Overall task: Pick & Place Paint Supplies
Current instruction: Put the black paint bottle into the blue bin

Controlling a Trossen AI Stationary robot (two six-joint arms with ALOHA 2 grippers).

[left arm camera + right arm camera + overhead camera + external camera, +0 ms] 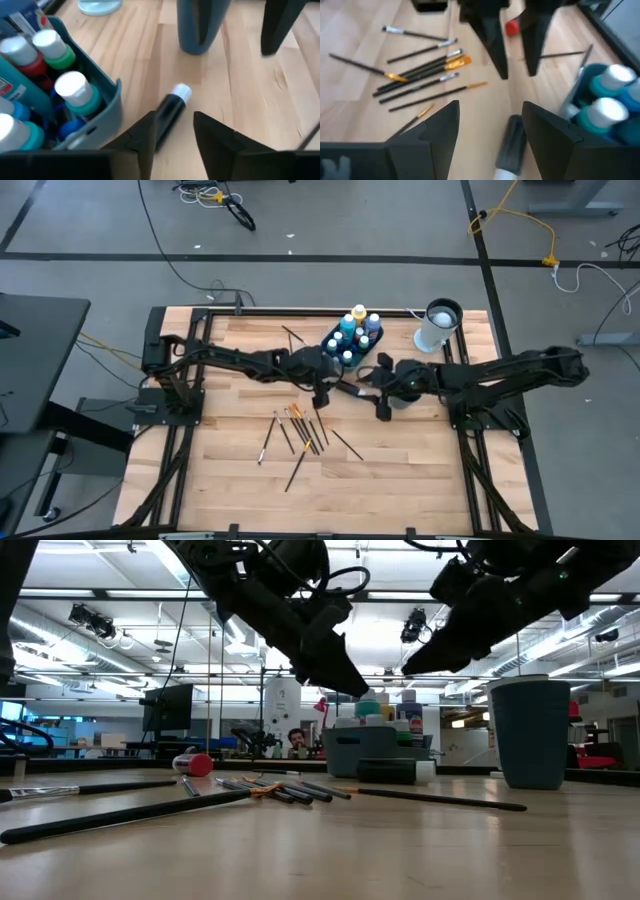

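Left gripper [172, 132] parted, empty, poised above a black white-capped paint bottle [169, 112] lying on the table [400, 470] just beside the blue bin [107, 107] of bottles; right gripper [490, 125] part open, empty, over the same bottle; brushes [300, 430] scattered nearby.

Table [400, 470]: pale wood planks, smooth matt. Bin [107, 107]: grey-blue plastic. Black bottle [167, 117]: glossy, white cap.
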